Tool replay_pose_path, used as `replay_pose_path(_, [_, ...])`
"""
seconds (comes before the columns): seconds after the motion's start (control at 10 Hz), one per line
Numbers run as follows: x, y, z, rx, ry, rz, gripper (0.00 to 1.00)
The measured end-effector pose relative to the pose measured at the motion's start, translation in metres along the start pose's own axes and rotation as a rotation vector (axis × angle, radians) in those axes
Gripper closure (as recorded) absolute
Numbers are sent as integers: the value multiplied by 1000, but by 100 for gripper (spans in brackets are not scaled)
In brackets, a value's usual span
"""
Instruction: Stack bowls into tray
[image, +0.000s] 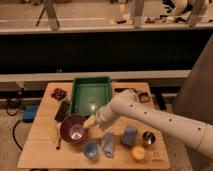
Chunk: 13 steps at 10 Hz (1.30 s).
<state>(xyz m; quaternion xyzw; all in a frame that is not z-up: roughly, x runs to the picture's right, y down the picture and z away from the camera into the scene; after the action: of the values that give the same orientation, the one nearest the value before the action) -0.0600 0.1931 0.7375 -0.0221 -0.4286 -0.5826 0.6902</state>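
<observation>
A: Reaching for the purple bowl (74, 131), gripper (90, 121) at its right rim; I cannot tell its grip.

B: Then the pickup's in hand. Next: lift it into the empty green tray (76, 96) behind.

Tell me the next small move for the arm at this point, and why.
Probably a short reach forward and down to the purple bowl. The gripper sits at that bowl's right rim, while the green tray behind it holds no bowl and the small blue bowl lies untouched near the table's front edge. The wide bowl looks like the sensible base for a stack.
</observation>
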Motion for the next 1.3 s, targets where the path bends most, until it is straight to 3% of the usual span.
replay_pose_path(0.6, [-1, 17, 16, 101, 21, 34, 20])
replay_pose_path(1.3, [-1, 9, 36, 117, 30, 43, 20])
